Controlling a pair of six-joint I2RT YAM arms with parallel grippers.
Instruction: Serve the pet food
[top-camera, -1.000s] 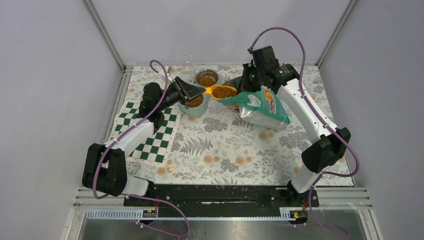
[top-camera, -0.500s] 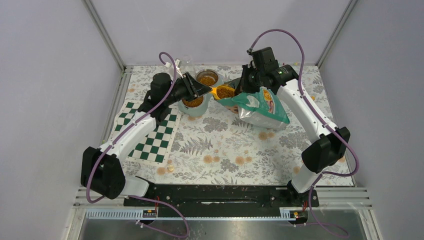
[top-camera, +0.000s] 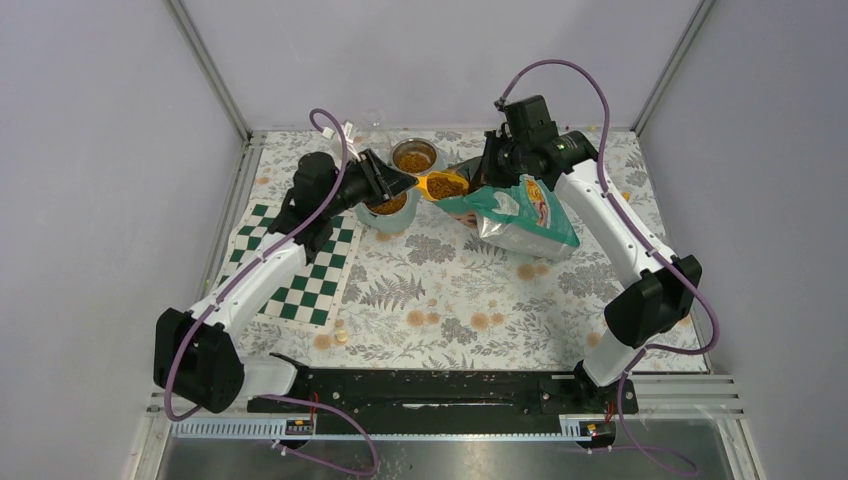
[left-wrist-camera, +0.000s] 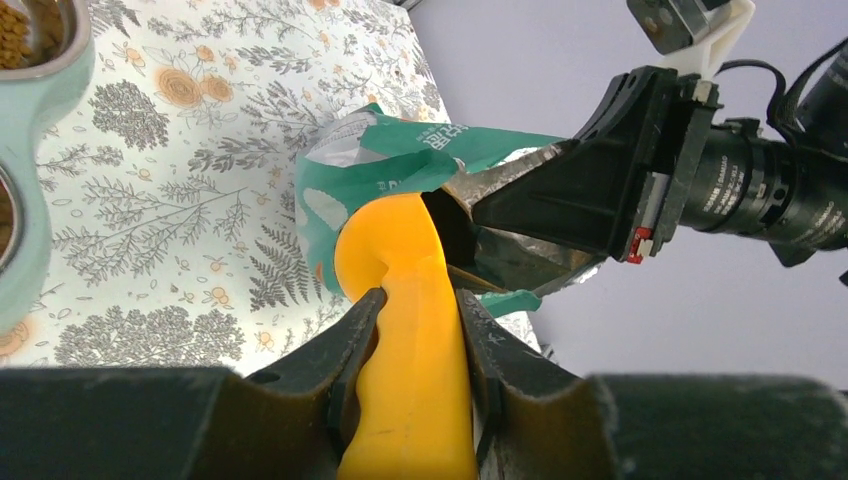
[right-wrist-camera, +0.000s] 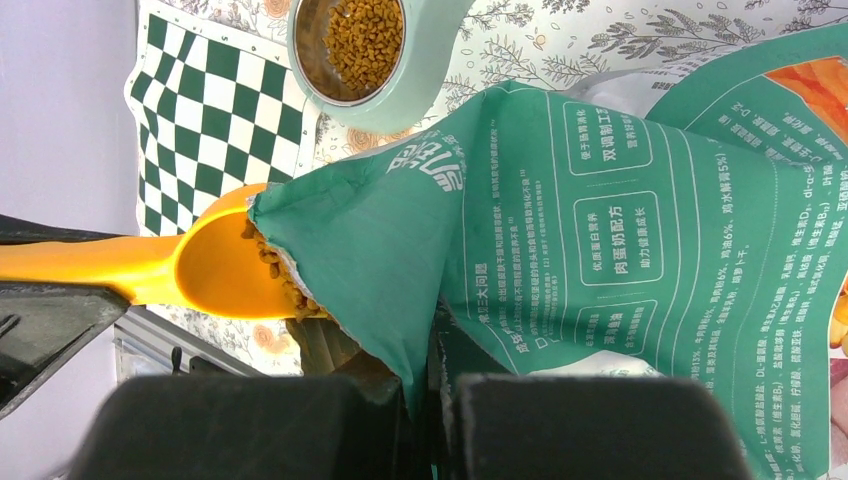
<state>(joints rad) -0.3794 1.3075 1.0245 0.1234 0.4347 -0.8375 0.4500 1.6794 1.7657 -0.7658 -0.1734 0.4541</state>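
While heaped with kibble (top-camera: 447, 186), orange scoop (left-wrist-camera: 405, 330) tight in left jaws; pouch (right-wrist-camera: 600, 230) pinched in right jaws.

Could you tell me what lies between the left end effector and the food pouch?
The orange scoop, holding kibble, runs from left end effector to pouch; top view shows it.

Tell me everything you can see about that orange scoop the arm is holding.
The scoop looks like smooth, bright orange plastic: a rounded bowl on a flat handle. The left gripper clamps the handle from both sides and holds it roughly level. The bowl is heaped with brown kibble and sits at the mouth of the teal pouch, whose torn edge drapes over part of the bowl.
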